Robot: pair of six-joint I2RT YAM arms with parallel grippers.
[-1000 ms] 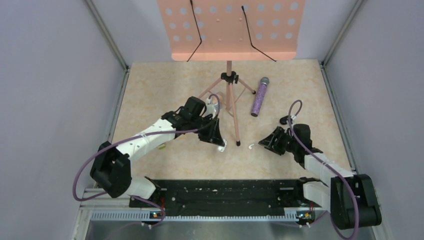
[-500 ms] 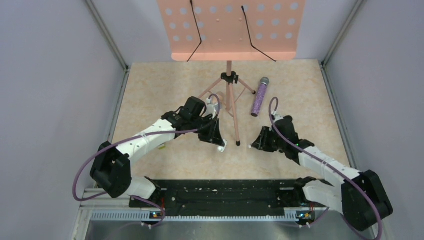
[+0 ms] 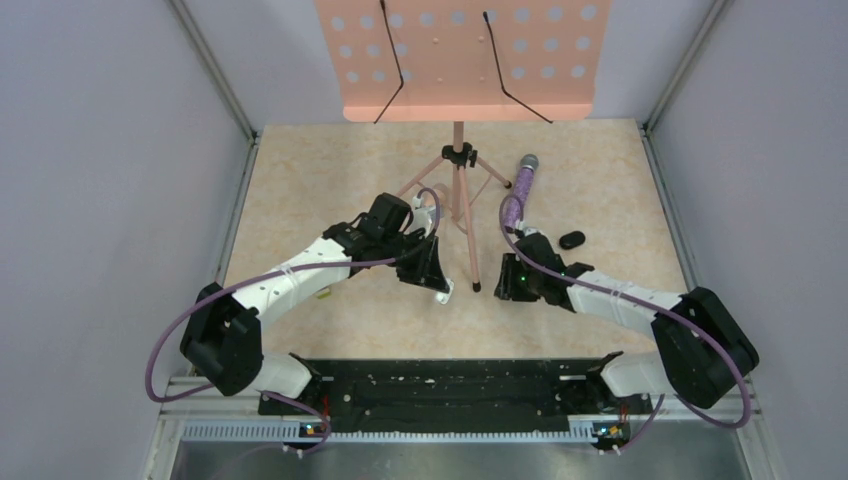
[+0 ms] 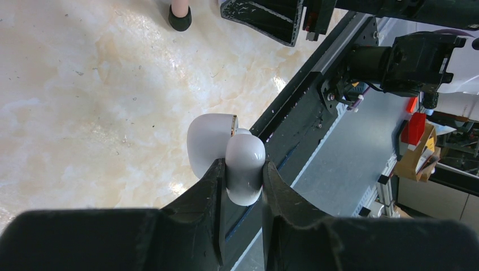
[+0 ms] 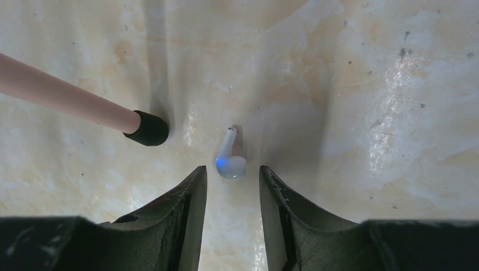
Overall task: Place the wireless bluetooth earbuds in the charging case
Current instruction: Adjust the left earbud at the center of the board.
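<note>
My left gripper (image 4: 244,164) is shut on a white hinged charging case (image 4: 206,138), lid open, gripped by one rounded half above the table near the front rail. From above, the case (image 3: 444,291) shows as a white spot under the left gripper (image 3: 438,284). One white earbud (image 5: 230,161) with a blue light lies on the table just ahead of my right gripper (image 5: 233,169). Its fingers stand open and apart from the bud. In the top view the right gripper (image 3: 505,286) covers the earbud.
A pink music stand's leg ends in a black foot (image 5: 148,129) just left of the earbud. The stand's tripod (image 3: 459,190) rises between the arms. A glittery purple microphone (image 3: 518,195) and a small black oval thing (image 3: 572,240) lie behind the right arm.
My right arm has swung left and forward until its gripper is over the earbud. The black oval thing has come into full view. The left arm and the case have not moved.
</note>
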